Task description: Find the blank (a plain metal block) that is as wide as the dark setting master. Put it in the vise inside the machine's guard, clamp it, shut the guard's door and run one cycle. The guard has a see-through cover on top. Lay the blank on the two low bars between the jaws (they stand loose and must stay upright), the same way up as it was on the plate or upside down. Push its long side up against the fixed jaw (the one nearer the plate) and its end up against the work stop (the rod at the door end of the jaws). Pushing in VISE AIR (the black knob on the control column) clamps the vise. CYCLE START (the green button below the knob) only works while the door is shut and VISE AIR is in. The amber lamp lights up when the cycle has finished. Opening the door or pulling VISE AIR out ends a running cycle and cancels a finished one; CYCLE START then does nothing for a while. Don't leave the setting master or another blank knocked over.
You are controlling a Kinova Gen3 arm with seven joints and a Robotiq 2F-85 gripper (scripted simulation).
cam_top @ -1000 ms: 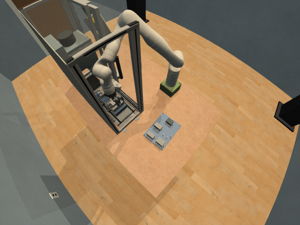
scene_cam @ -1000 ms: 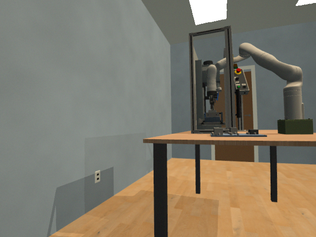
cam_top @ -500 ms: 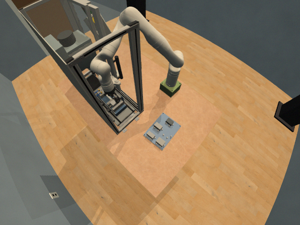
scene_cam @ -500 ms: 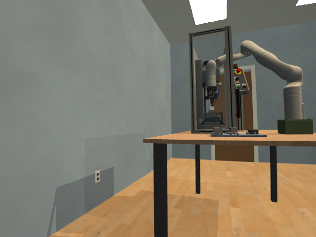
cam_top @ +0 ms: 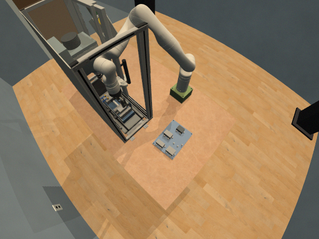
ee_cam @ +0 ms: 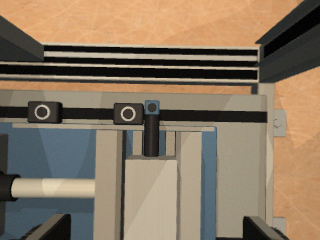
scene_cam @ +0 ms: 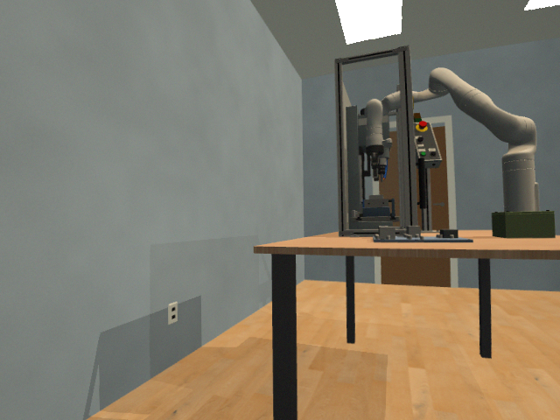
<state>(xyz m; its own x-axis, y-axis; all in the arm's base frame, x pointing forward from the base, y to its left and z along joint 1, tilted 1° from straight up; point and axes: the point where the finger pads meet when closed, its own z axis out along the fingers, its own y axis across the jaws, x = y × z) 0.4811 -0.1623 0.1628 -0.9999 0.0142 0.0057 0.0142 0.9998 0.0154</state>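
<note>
- From my far camera, a grey wall with a white socket (scene_cam: 171,312) fills the left side; the wood floor runs under a wooden table (scene_cam: 316,246) on black legs.
- On the table the tall framed guard (scene_cam: 374,140) stands left of the blue plate (cam_top: 172,139), with the arm's green base (cam_top: 181,93) beyond it on the right.
- My gripper (scene_cam: 379,173) hangs inside the guard, fully spread and holding nothing; it sits above the blank (ee_cam: 150,197), not touching it.
- The blank lies in the vise between the pale jaws, its end touching the black stop rod (ee_cam: 151,135).
- Four blocks (cam_top: 168,133) remain on the plate; I cannot tell the dark one apart from above.
- The wrist camera cuts off the blank's near end and shows only the fingertips at its bottom corners.
- The control box (scene_cam: 427,145) shows red and green buttons; the knob is too small to judge.
</note>
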